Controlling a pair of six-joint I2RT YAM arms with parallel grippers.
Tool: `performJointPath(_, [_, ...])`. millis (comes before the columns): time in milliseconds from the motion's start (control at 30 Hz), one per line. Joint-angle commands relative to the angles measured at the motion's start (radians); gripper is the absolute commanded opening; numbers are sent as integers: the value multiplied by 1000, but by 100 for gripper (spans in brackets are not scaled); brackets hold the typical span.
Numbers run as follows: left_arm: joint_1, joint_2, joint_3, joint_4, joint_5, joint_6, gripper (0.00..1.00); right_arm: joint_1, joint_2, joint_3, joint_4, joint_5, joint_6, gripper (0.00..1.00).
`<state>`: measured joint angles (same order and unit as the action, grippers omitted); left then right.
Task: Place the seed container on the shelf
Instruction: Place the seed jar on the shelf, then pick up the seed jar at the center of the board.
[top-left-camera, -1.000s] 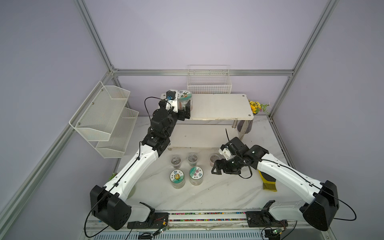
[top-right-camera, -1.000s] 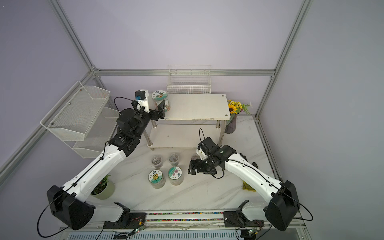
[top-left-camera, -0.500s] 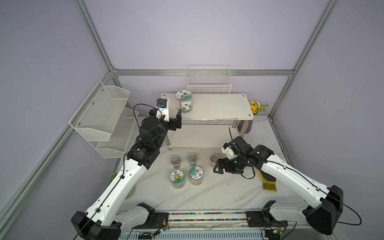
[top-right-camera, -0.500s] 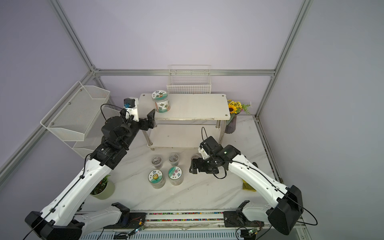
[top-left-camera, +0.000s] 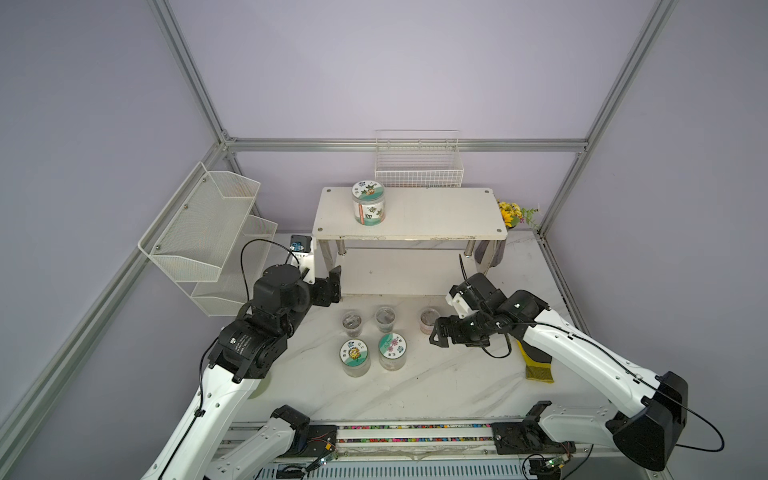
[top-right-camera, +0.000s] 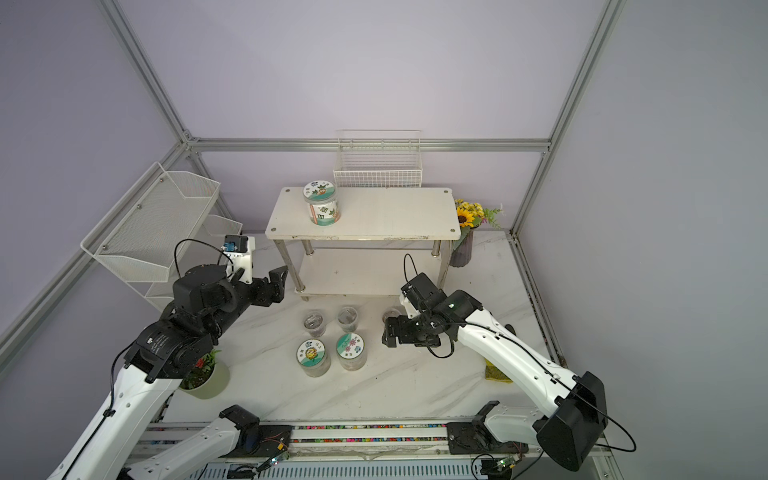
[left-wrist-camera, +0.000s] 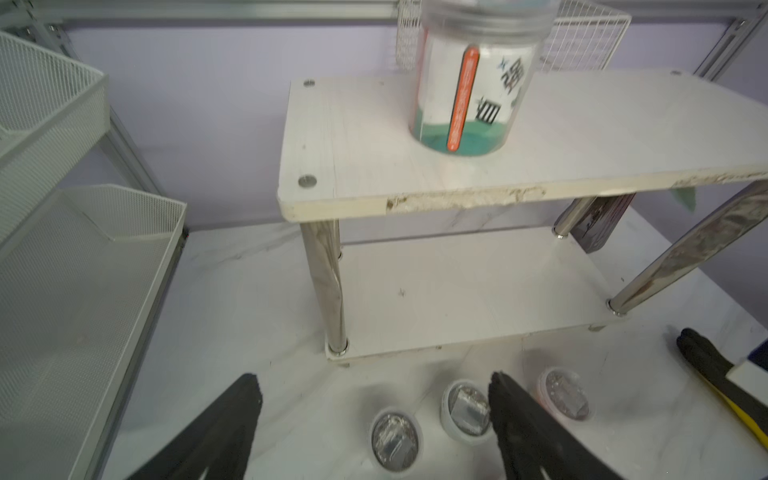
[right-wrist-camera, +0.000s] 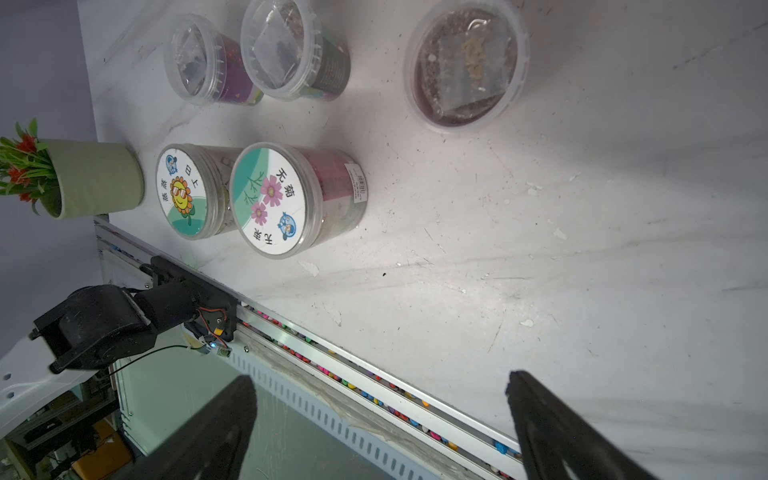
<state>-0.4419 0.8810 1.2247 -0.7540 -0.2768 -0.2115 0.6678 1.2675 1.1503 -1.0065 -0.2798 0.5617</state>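
The clear plastic seed container (top-left-camera: 368, 202) with a picture lid stood upright on the top board of the white two-tier, metal-legged shelf (top-left-camera: 436, 216), so the placing looked done, only the arms left to clear. The left gripper (left-wrist-camera: 374, 386) hung empty with jaws parted near the shelf's lower corner; the right gripper (right-wrist-camera: 380, 382) gaped wide above the marble table (top-left-camera: 436, 386). Chinese characters and an orange strip marked the container's side; a sunflower-lidded jar (right-wrist-camera: 183, 191) and a blossom-lidded jar (right-wrist-camera: 270, 199) bore more characters.

2 white-shelled arms (top-left-camera: 216, 407), black joints (top-left-camera: 276, 291), black left hand (left-wrist-camera: 374, 380), black right hand (right-wrist-camera: 380, 379), looping black cables (top-left-camera: 255, 241)
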Motion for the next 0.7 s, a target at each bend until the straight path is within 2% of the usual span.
performJointPath(0, [-7,-3,-27,-167,15,-86,83,1,-25,-25,24,22,-25,97])
performJointPath(233, [-12,94,-53,-338,128,-170,86,2,-103,-91,108,-13,-46,97])
performJointPath(367, [-47,140,-65,-390,179,-202,90,0,-136,-118,141,-2,-43,97])
performJointPath(667, [-191,281,-49,-508,135,-287,99,1,-153,-166,171,8,-29,97])
